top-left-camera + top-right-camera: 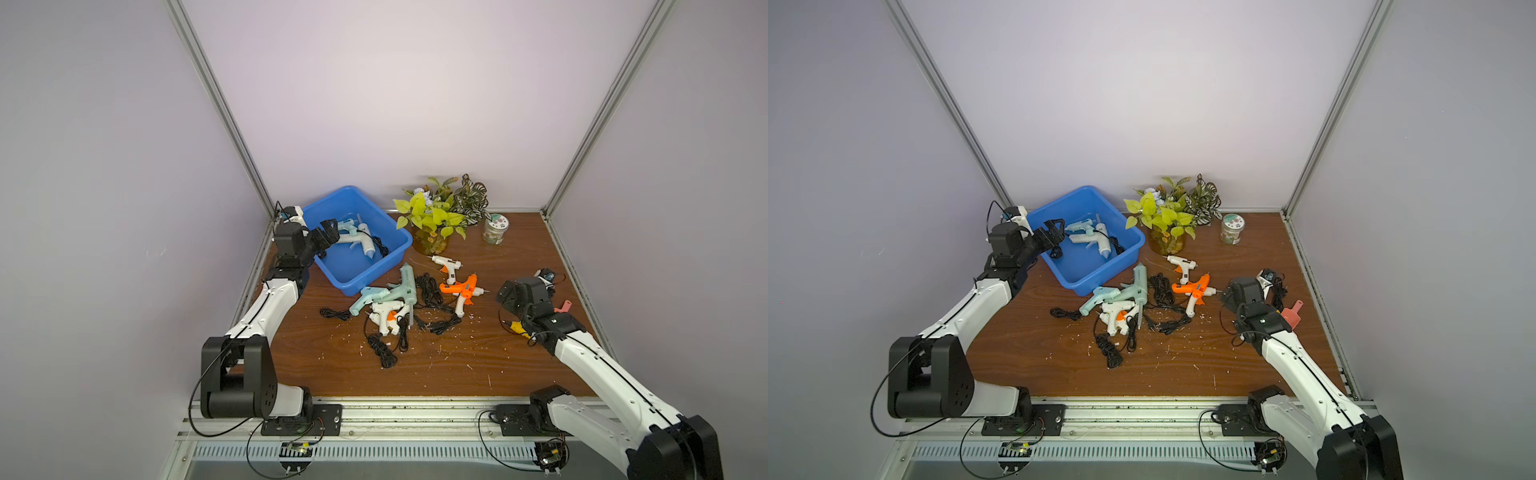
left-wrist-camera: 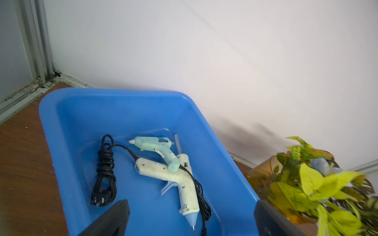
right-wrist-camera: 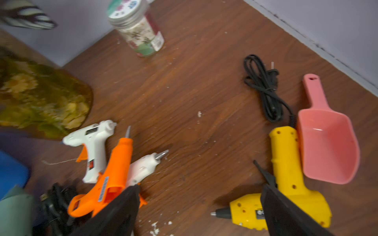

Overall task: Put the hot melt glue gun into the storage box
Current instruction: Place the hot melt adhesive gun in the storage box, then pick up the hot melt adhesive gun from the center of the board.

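In both top views the bright blue rectangular plastic storage box [image 1: 376, 268] sits centre left against the back wall. The left gripper [image 1: 327, 235] hangs over its left rim, jaws spread wide and empty. To the box's right stand a leafy plant in an amber glass vase [image 1: 432, 243] and a small lidded jar [image 1: 494, 228]. Below it, an orange glue gun [image 1: 459, 286] and other guns tangle with black cords on the brown wooden table [image 1: 457, 365]. The right gripper [image 1: 508, 300] hovers at right, wide open and empty. In the left wrist view a scuffed white hot melt glue gun with a pale blue nozzle [image 2: 173, 175] lies flat inside the box. A small mint-green glue gun [image 2: 155, 145] lies across it, beside a coiled black cord [image 2: 105, 163]. In the right wrist view a yellow pistol-shaped tool [image 3: 286, 163] touches a pink plastic scoop [image 3: 327, 147].
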You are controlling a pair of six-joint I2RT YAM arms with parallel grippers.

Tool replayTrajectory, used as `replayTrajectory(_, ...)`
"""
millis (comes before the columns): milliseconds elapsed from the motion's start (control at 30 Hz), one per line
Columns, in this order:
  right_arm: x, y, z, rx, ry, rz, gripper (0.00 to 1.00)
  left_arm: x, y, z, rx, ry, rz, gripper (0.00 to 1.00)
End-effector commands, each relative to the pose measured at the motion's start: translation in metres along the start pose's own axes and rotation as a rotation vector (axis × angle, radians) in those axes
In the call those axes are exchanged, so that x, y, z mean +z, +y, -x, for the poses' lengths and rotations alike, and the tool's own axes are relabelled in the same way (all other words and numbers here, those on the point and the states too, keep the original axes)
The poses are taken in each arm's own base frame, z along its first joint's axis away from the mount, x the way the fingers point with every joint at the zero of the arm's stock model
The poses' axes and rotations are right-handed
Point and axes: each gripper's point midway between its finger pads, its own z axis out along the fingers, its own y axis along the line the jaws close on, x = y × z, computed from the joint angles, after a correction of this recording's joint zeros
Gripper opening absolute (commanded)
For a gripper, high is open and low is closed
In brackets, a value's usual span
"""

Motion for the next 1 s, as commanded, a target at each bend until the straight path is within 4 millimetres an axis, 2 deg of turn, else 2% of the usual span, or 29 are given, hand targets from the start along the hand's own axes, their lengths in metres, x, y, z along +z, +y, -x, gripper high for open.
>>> replayTrajectory(0,0.0,-0.021,0.014,-0.008,0.009,-0.091,1.0,-0.015,-0.015,0.005,-0.005,-0.035,-0.085,1.0)
replayTrajectory(133,0.01,-0.049,0.024,0.007,0.023,-0.207,1.0,-0.021,-0.014,-0.004,0.002,-0.017,-0.094,1.0)
replayTrajectory(267,0.018,-0.067,0.028,0.046,0.026,-0.247,0.99,-0.019,-0.015,-0.008,0.008,0.014,-0.1,1.0)
replayTrajectory(533,0.024,-0.11,0.023,0.116,0.042,-0.321,0.99,-0.015,-0.018,-0.019,-0.008,0.063,-0.129,1.0)
replayTrajectory(633,0.027,-0.111,0.018,0.146,0.054,-0.274,1.0,-0.015,-0.019,-0.018,-0.014,0.064,-0.137,1.0)
replayTrajectory(967,0.034,-0.09,-0.012,0.186,0.124,-0.108,0.99,-0.017,-0.021,-0.016,-0.018,0.055,-0.143,1.0)
